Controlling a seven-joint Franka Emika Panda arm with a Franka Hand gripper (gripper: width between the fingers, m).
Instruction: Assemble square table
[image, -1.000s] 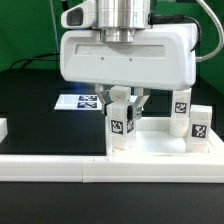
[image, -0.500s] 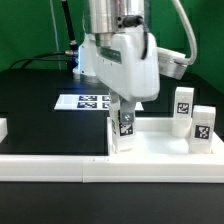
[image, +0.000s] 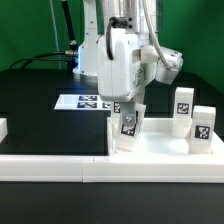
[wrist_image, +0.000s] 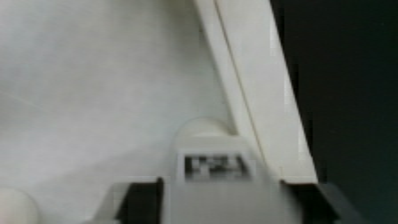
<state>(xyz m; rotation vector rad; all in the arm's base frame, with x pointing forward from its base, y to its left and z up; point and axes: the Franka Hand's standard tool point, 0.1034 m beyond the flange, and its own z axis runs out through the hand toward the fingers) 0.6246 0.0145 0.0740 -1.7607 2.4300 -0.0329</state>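
Standing directly below the gripper (image: 130, 108), a tagged leg (image: 128, 128) is resting tilted in the tabletop (image: 160, 150) corner, seemingly being screwed in; whether the jaws are gripping it is unclear.

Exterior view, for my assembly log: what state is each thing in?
Gripper: around the near leg's top, grip unclear.
Near leg: tilted, at the tabletop's corner.
Tabletop: flat on the table.
Two far legs: upright, on the exterior view's right.
Marker board: flat.
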